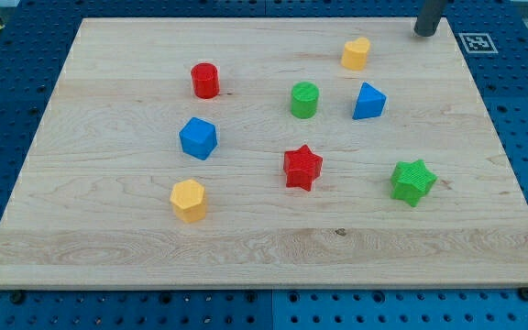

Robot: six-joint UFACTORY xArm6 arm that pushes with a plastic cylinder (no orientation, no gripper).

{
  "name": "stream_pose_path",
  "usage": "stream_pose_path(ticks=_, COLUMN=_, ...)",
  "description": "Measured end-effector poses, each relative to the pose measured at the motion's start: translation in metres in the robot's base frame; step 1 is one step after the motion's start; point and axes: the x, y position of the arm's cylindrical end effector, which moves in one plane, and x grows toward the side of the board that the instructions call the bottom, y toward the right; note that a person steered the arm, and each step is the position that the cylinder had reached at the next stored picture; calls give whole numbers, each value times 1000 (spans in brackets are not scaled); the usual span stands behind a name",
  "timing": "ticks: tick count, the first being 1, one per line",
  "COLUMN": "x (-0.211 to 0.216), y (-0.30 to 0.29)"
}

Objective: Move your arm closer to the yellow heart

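Observation:
The yellow heart [356, 53] lies near the view's top, right of centre, on the wooden board [108, 247]. My tip [425, 33] is at the view's top right, touching the board near its top edge, a short way up and to the right of the yellow heart and apart from it. No block touches the tip.
A red cylinder [205, 80], a green cylinder [304, 99], a blue triangular block [368, 102], a blue cube [198, 137], a red star [302, 167], a green star [412, 181] and a yellow hexagon [189, 199] lie spread over the board. A fiducial tag [477, 41] sits right of the board's top corner.

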Motion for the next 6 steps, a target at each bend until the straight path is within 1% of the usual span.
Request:
stream_pose_path(ticks=3, x=3, y=0)
stream_pose_path(ticks=4, x=35, y=-5)
stream_pose_path(ticks=5, x=41, y=-30)
stream_pose_path(ticks=6, x=42, y=-31)
